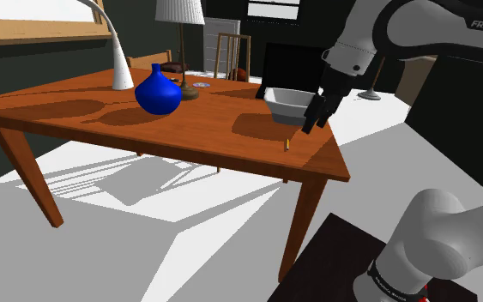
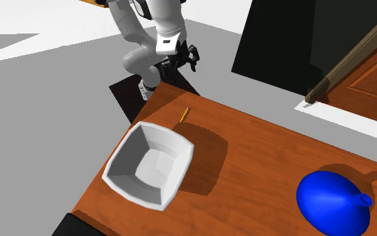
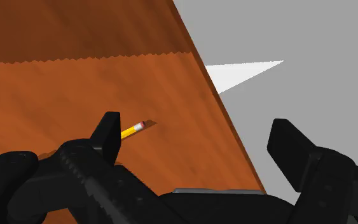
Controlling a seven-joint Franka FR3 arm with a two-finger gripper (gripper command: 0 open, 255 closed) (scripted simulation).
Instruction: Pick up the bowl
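bowl (image 2: 148, 165): square, upright, mouth up on table (image 2: 260, 161) | hand (image 3: 198, 125): fingers apart, empty

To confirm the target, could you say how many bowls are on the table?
1: the white bowl at the table's edge near the open gripper; none seems hidden.

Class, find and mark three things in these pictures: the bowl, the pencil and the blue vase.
bowl (image 2: 155, 164), second exterior view, on its inner floor.
pencil (image 3: 130, 131), wrist view, on its yellow shaft.
blue vase (image 1: 158, 94), shoulder view, on its round body.
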